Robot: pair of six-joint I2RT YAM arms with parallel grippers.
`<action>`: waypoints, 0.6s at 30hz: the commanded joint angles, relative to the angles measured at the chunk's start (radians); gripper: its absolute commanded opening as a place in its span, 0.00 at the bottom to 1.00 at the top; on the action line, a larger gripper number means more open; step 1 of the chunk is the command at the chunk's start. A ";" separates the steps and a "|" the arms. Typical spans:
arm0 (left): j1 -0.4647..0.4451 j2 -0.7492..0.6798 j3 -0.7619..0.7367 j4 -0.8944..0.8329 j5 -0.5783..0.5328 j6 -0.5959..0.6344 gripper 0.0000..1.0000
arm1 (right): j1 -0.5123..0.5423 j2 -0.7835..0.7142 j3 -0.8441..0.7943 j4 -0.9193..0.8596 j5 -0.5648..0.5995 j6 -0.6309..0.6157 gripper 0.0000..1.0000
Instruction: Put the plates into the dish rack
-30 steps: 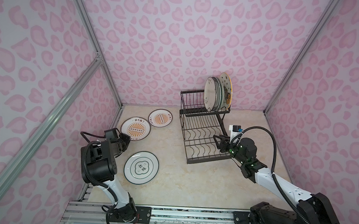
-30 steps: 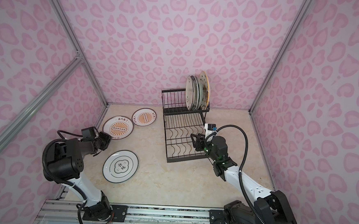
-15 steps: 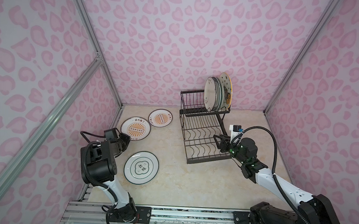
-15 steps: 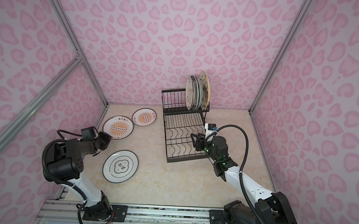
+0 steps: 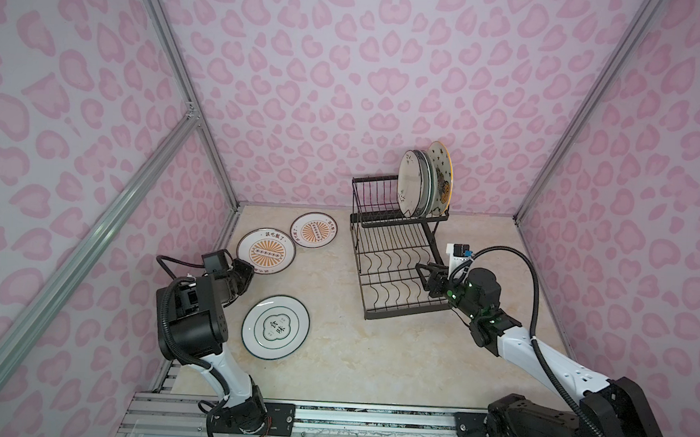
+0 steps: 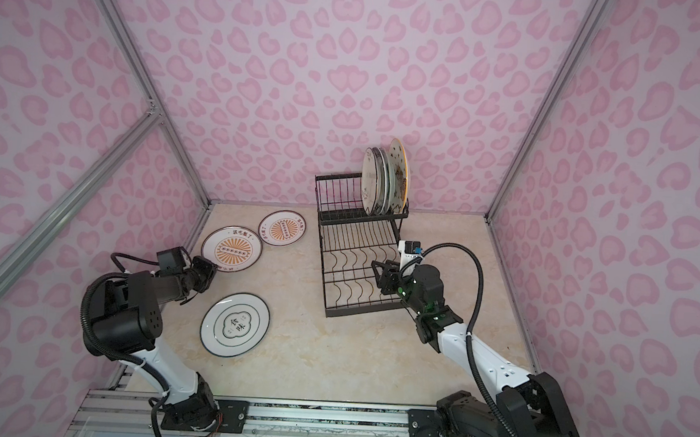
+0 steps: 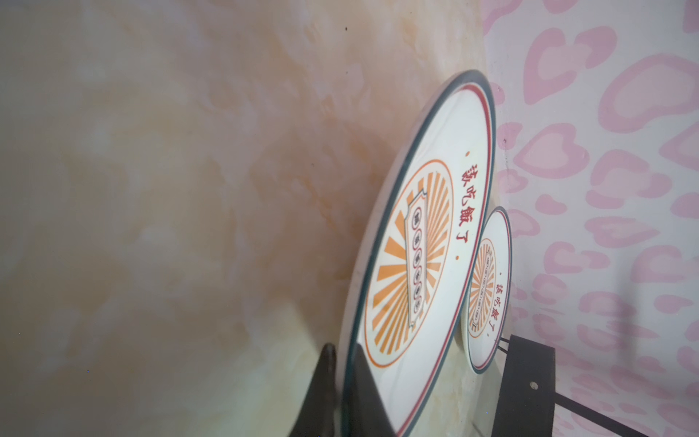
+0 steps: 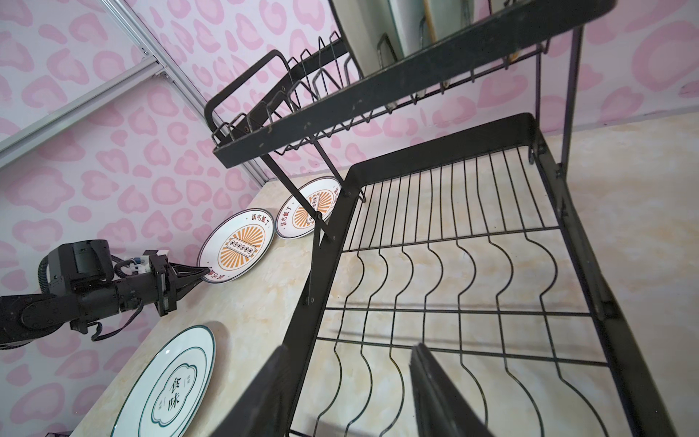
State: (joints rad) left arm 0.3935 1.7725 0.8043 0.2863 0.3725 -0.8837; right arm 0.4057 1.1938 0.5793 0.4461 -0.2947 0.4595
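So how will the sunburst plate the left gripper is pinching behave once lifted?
Likely stiff: the sunburst plate looks like glazed ceramic, so no flex. The left gripper grips only its thin rim, so it may swing or slip on the glaze. Probably fragile if dropped onto the table.

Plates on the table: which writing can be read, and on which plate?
"該吃飯了", red, rim of front orange-sunburst round ceramic plate.
"該吃飯了", red, rim of back orange-sunburst round ceramic plate.
"食味", green, centre of green-ringed white round ceramic plate.
Sunburst banner characters and small marks beside "食味": too small to read.
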 commanded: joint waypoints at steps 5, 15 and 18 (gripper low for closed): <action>0.005 -0.026 -0.007 -0.047 -0.020 0.046 0.04 | 0.001 0.003 -0.006 0.016 0.004 -0.006 0.51; 0.019 -0.081 -0.012 -0.090 -0.040 0.080 0.04 | 0.001 0.003 -0.006 0.014 0.005 -0.005 0.51; 0.023 -0.093 -0.013 -0.090 -0.040 0.086 0.04 | 0.001 0.004 -0.006 0.015 0.004 -0.004 0.51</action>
State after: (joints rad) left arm 0.4129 1.6955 0.7937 0.2024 0.3466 -0.8253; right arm 0.4057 1.1938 0.5781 0.4435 -0.2943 0.4595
